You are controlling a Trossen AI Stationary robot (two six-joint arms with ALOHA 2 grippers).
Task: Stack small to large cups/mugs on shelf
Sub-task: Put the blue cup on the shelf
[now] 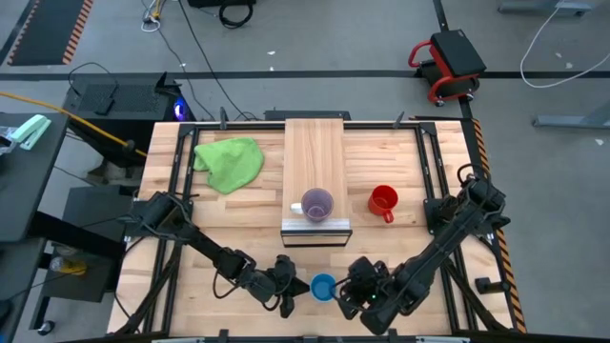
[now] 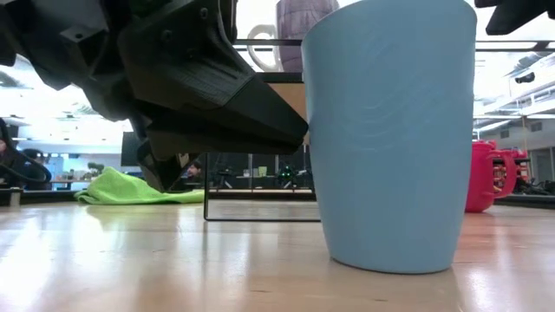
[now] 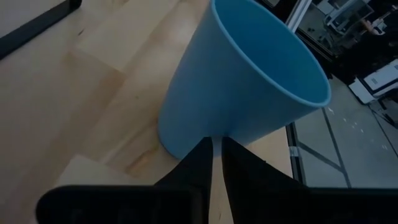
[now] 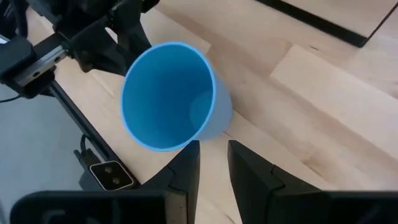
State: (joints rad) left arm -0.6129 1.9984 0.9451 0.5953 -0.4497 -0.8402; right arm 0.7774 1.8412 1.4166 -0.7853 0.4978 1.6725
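The bright blue plastic cup [image 1: 323,287] stands upright on the light-wood counter [image 1: 400,238], near its front edge, between the two end effectors. The left end effector [image 1: 289,286] sits just beside the blue cup on its left, fingers [image 3: 198,168] nearly together with only a thin gap, tips at the cup's upper part. The right end effector [image 1: 349,291] sits just beside the cup on its right, fingers [image 4: 186,168] slightly apart and gripping nothing.

The translucent purple cup [image 1: 317,204] stands upright on the long light-wood plank shelf [image 1: 315,152], near the end with the silver metal strip [image 1: 315,227]. The red mug with a side handle [image 1: 382,201] stands on the counter to the right of the shelf. A crumpled green cloth [image 1: 230,161] lies on the counter to the shelf's left.
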